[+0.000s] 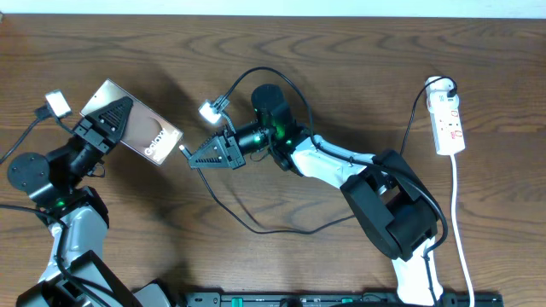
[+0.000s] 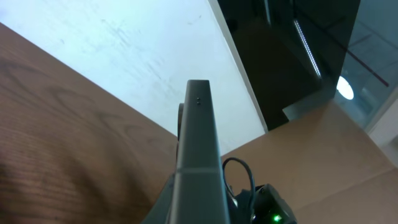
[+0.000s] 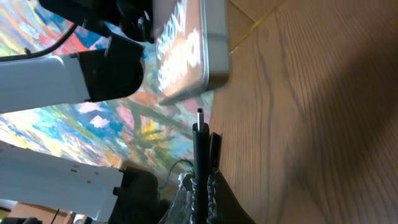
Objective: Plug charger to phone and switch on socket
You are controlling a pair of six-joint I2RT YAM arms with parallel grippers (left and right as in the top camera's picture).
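The left hand clasps the glossy brownish phone; the right hand pinches the thin black charger, its plug tip just beside the phone's end.

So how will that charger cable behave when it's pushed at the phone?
Probably floppy: the charger lies in loose curves on the table. The short end beyond the right gripper looks straight, so likely stiff enough to push.

Glossy phone face, matt metallic edge; smooth grained wooden table; white plastic socket; matt black charger.
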